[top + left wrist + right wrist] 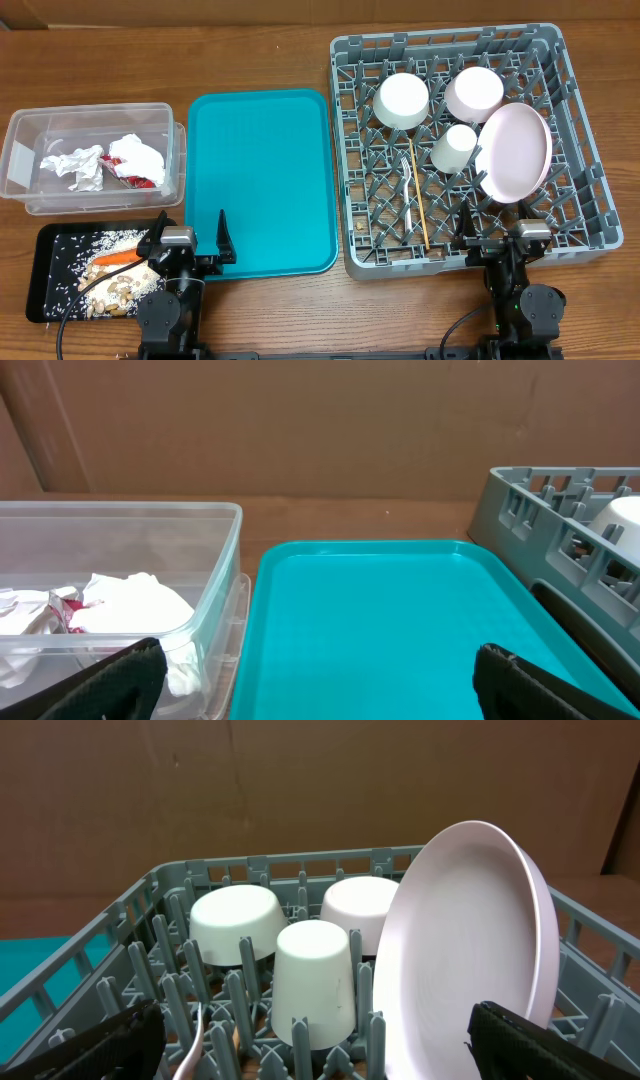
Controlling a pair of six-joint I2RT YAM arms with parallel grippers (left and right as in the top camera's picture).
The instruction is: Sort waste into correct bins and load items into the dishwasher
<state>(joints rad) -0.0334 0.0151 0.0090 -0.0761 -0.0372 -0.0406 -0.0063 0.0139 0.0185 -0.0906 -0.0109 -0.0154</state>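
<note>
The grey dish rack point(575, 85) at the right holds the pink plate point(514, 152) on edge, an upturned white bowl point(402, 100), a pink bowl point(473, 93), a small white cup point(456, 148), a white fork point(409, 190) and a chopstick point(418, 205). The clear tub point(30, 130) at the left holds a white napkin point(138, 155), silver foil point(78, 165) and a red wrapper point(135, 180). The black tray point(55, 240) holds a carrot stick point(118, 257), rice and brownish scraps. My left gripper point(190, 240) is open and empty at the teal tray's near edge. My right gripper point(505, 235) is open and empty at the rack's near edge.
A teal serving tray point(262, 180) lies bare between the tub and the rack; it also shows in the left wrist view point(390, 620). Both arm bases stand at the table's front edge. A brown cardboard wall stands behind the table.
</note>
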